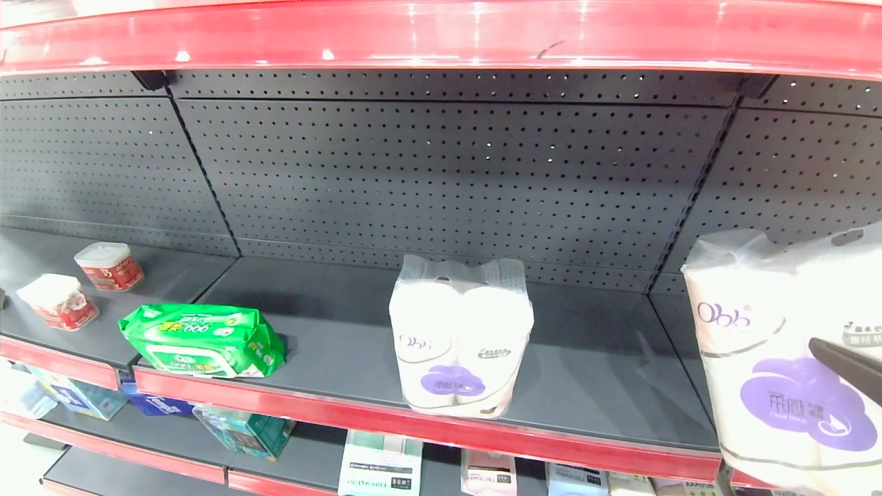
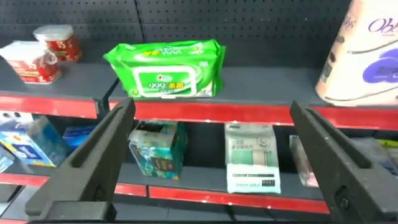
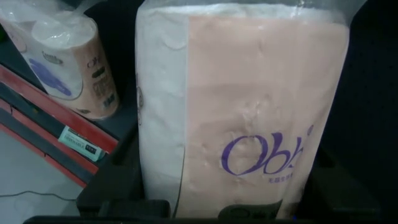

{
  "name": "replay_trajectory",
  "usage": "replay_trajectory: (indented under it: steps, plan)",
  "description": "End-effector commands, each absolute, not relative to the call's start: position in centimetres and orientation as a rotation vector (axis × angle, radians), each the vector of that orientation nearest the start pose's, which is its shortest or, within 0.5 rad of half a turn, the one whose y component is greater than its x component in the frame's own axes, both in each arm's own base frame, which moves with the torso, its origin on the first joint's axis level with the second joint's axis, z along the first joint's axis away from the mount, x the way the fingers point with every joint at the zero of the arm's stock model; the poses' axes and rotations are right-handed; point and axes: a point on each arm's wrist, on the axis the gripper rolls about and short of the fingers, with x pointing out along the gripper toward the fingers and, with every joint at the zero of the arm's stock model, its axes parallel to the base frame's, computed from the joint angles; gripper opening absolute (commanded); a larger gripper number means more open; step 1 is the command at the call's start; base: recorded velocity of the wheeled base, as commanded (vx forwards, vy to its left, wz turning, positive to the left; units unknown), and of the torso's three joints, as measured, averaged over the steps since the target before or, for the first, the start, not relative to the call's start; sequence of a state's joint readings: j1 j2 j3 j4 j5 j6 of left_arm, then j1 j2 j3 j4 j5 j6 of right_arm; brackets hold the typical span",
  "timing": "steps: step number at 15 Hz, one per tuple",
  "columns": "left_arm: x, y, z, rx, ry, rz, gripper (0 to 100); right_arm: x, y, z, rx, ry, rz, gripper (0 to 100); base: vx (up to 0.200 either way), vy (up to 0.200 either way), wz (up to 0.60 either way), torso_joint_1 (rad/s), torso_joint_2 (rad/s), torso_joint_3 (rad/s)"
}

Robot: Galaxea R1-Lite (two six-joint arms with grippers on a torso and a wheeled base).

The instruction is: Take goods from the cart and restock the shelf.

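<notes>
White toilet-roll pack [image 3: 249,93] is pinched in the right tool [image 3: 227,199]; a matching pack [image 1: 458,337] stands on the shelf [image 1: 592,358] to that tool's left. Spread wide, the left tool [image 2: 211,115] faces the green wipes pack [image 2: 165,70] ahead.

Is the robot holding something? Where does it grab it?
Right end effector grips the toilet paper pack by its sides; left end effector holds nothing.
</notes>
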State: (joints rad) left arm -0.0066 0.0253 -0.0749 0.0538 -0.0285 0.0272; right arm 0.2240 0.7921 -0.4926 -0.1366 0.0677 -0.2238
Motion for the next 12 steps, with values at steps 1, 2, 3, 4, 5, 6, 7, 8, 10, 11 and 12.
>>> replay_trajectory:
  steps: [1,2,3,4,5,6,7,8,10,11,12]
  plan:
    - [-2.8,-0.1,8.9,0.015,-0.011,-0.032,100,7.7,1.9,21.8,-0.234,0.127,0.306,0,0.0,0.0,0.0,0.0,0.0,0.0]
    - [-2.6,-0.1,8.8,0.017,-0.003,-0.038,100,7.7,1.9,21.7,-0.234,0.128,0.306,0,0.0,0.0,0.0,0.0,0.0,0.0]
    - [-2.6,-0.1,8.8,0.02,-0.017,-0.046,100,7.7,1.9,21.7,-0.234,0.128,0.306,0,0.0,0.0,0.0,0.0,0.0,0.0]
    - [-2.4,-0.1,8.3,0.024,-0.04,-0.05,100,7.6,1.9,21.7,-0.234,0.127,0.306,0,0.0,0.0,0.0,0.0,0.0,0.0]
    - [-2.3,-0.1,7.8,-0.015,-0.029,-0.045,100,7.6,1.9,21.7,-0.235,0.13,0.306,0,0.0,0.0,0.0,0.0,0.0,0.0]
    - [-2.3,-0.1,7.9,-0.032,-0.03,-0.045,100,7.6,1.9,21.7,-0.234,0.128,0.306,0,0.0,0.0,0.0,0.0,0.0,0.0]
    - [-2.3,-0.1,7.9,0.001,-0.031,-0.044,100,7.6,1.9,21.7,-0.236,0.128,0.306,0,0.0,0.0,0.0,0.0,0.0,0.0]
    - [-2.3,-0.1,7.8,0.013,-0.029,-0.038,100,7.6,1.9,21.7,-0.234,0.127,0.306,0,0.0,0.0,0.0,0.0,0.0,0.0]
    - [-2.3,-0.1,7.9,-0.003,-0.028,-0.035,100,7.5,1.9,21.7,-0.234,0.125,0.306,0,0.0,0.0,0.0,0.0,0.0,0.0]
    - [-2.3,-0.1,7.8,0.007,-0.028,-0.04,100,7.5,1.9,21.7,-0.234,0.125,0.306,0,0.0,0.0,0.0,0.0,0.0,0.0]
    - [-2.3,-0.1,7.8,0.02,-0.028,-0.04,100,7.5,1.9,21.7,-0.234,0.125,0.306,0,0.0,0.0,0.0,0.0,0.0,0.0]
